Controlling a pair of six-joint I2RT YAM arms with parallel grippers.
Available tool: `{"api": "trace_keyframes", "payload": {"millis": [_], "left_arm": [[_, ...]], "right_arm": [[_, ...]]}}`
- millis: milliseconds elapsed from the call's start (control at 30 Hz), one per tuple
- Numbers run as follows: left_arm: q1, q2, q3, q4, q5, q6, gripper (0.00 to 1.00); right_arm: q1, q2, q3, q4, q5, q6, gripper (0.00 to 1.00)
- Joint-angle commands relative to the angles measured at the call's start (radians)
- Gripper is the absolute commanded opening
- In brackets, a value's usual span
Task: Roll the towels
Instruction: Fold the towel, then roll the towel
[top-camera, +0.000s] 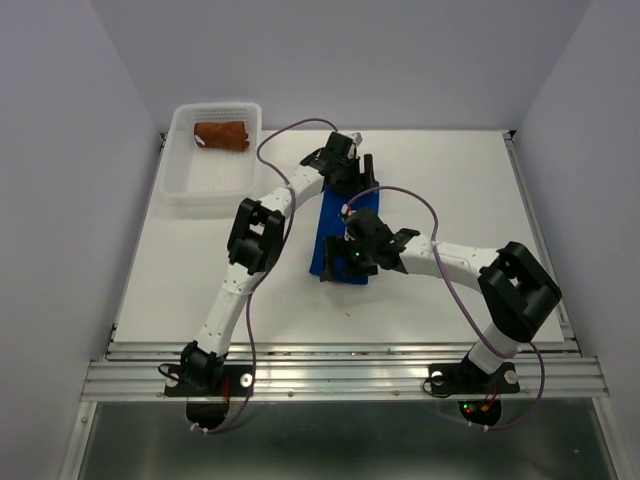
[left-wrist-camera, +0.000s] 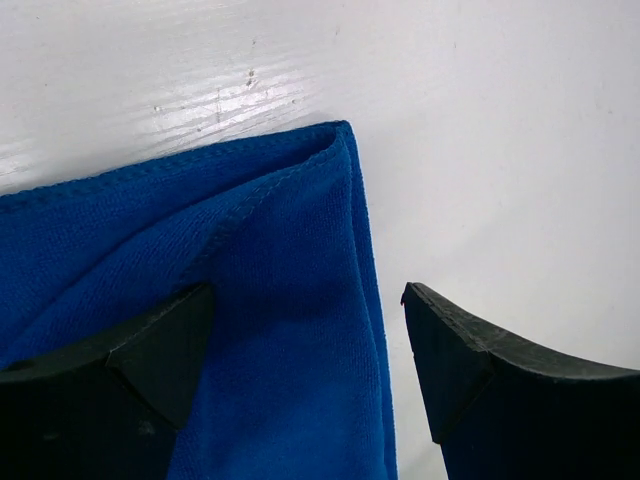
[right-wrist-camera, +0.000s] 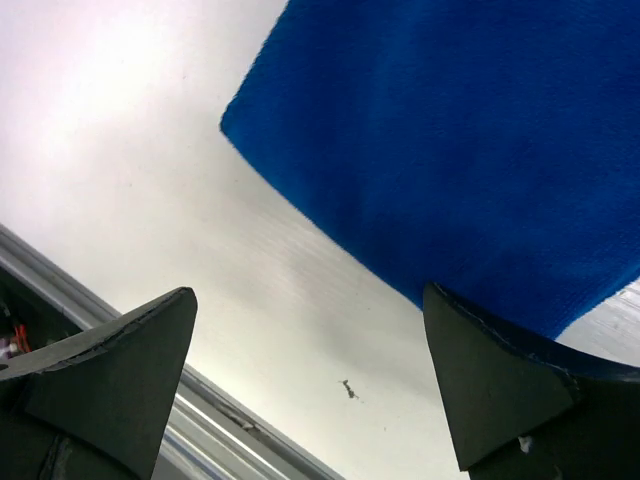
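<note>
Right pincer (right-wrist-camera: 308, 295) hangs released over the blue towel's (top-camera: 329, 240) near end, mid-counter (top-camera: 450, 180). Left pincer (left-wrist-camera: 308, 290), also released, straddles a far corner. Brown towel (top-camera: 221, 135) lies rolled in the far-left basket (top-camera: 172, 165). Likely next: pinch one end and begin rolling.

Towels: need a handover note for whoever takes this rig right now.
Left pincer: open, straddling the far corner of the blue towel, nothing gripped.
Right pincer: open, over that towel's near corner, nothing gripped.
Rust-brown towel: a small bundle, apparently rolled, in the white basket.
Done: rust-brown towel, by the look of it.
Left: roll the blue towel, which lies flat and unrolled.
</note>
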Motion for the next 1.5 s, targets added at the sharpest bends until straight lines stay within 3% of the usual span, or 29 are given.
{"api": "trace_keyframes", "payload": {"millis": [0,133,233,500,600,733,867,967,1267,1333,1367,1467], "left_arm": [[-0.003,-0.074,-0.008,-0.03,-0.141,0.049,0.88],[0.009,-0.139,-0.014,0.0,-0.255,0.077,0.91],[0.028,-0.15,0.022,0.026,-0.287,0.104,0.94],[0.044,-0.166,0.092,0.069,-0.405,0.212,0.99],[0.054,-0.18,0.087,0.05,-0.497,0.216,0.99],[0.074,-0.228,0.079,-0.012,-0.432,0.177,0.99],[0.072,-0.407,-0.063,-0.018,-0.402,0.121,0.99],[0.072,-0.56,-0.332,0.051,-0.399,0.083,0.99],[0.067,-0.86,-0.766,0.111,-0.379,-0.064,0.99],[0.066,-0.918,-0.868,0.111,-0.385,-0.096,0.99],[0.067,-0.936,-0.926,0.106,-0.39,-0.109,0.99],[0.066,-0.99,-1.012,0.092,-0.395,-0.13,0.99]], "right_arm": [[0.02,-0.012,0.066,-0.09,0.013,-0.081,1.0],[0.06,-0.063,0.089,-0.128,0.001,-0.22,1.0],[0.072,-0.117,0.083,-0.144,0.092,-0.303,1.0],[0.072,-0.174,0.169,-0.199,0.354,-0.317,1.0],[0.072,-0.161,0.172,-0.199,0.351,-0.421,1.0],[0.072,-0.145,0.136,-0.201,0.276,-0.697,1.0],[0.072,-0.111,0.045,-0.121,0.202,-0.826,1.0],[0.072,-0.042,0.082,-0.15,0.144,-0.848,0.95],[0.072,0.052,0.05,-0.087,0.206,-0.811,0.61],[0.072,0.073,0.039,-0.082,0.22,-0.792,0.47],[0.072,0.079,0.037,-0.084,0.223,-0.787,0.34],[0.072,0.072,0.036,-0.084,0.243,-0.767,0.2]]}}
